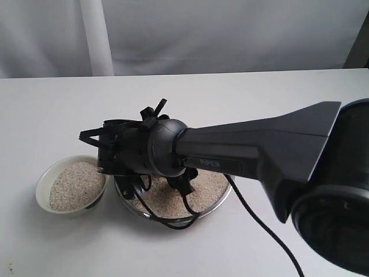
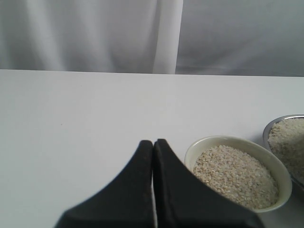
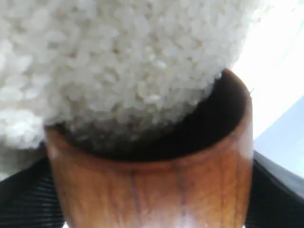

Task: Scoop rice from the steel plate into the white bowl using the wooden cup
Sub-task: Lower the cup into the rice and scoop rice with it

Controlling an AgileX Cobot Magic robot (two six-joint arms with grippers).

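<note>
My right gripper (image 3: 152,209) is shut on the wooden cup (image 3: 156,180), dark fingers (image 3: 23,199) showing on both sides. The cup is tipped with its mouth pressed into the rice (image 3: 118,61), and grains lie in its dark interior. In the exterior view the right arm (image 1: 242,153) reaches across over the steel plate (image 1: 226,195), hiding the cup. Rice (image 1: 202,187) covers the plate. The white bowl (image 1: 43,184) stands just left of the plate, holding rice (image 1: 72,184). My left gripper (image 2: 153,145) is shut and empty, held above the table short of the bowl (image 2: 209,140).
A black cable (image 1: 253,219) trails from the right arm over the plate's front rim and across the white table (image 1: 57,115). A pale curtain (image 1: 173,34) hangs behind the table. The right arm's base (image 1: 340,202) fills the near right corner.
</note>
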